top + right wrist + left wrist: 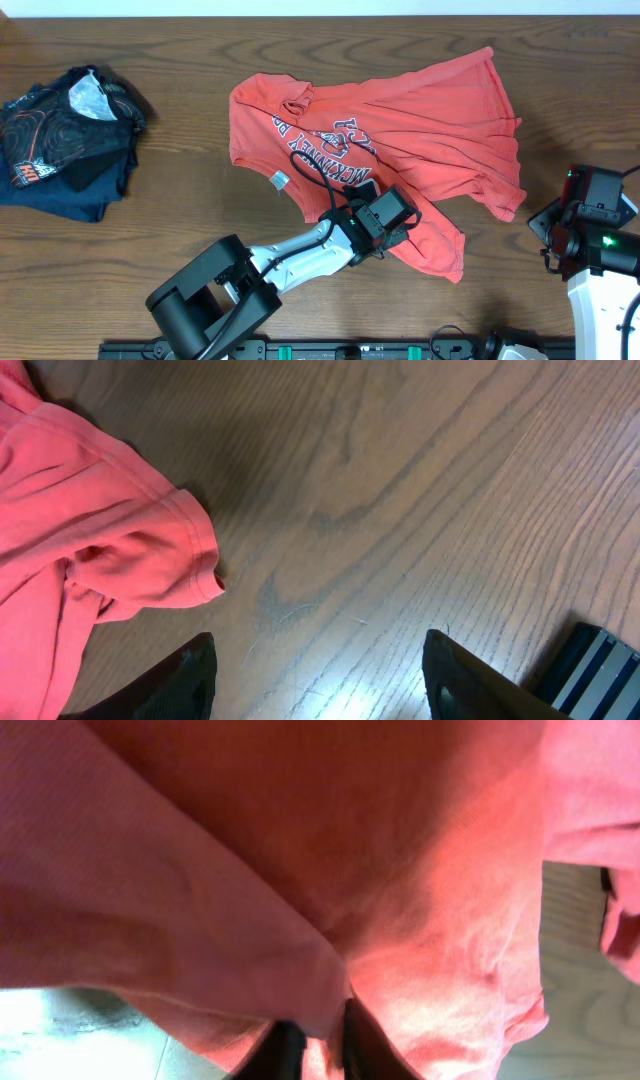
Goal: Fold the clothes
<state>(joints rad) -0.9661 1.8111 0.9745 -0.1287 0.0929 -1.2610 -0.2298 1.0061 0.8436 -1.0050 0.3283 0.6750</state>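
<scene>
The clothes, a coral T-shirt (400, 130) with dark blue lettering, lie crumpled across the middle of the wooden table. My left gripper (398, 232) sits on the shirt's sleeve and is shut on a fold of the coral cloth (320, 1010), which fills the left wrist view. My right gripper (318, 660) hovers open over bare wood at the table's right side, a sleeve edge (190, 550) of the shirt just left of its fingers.
A dark navy swirl-printed garment (65, 135) lies bundled at the far left of the table (200, 200). The right arm's forearm and gripper show at the right edge. A black rail (350, 350) runs along the front edge.
</scene>
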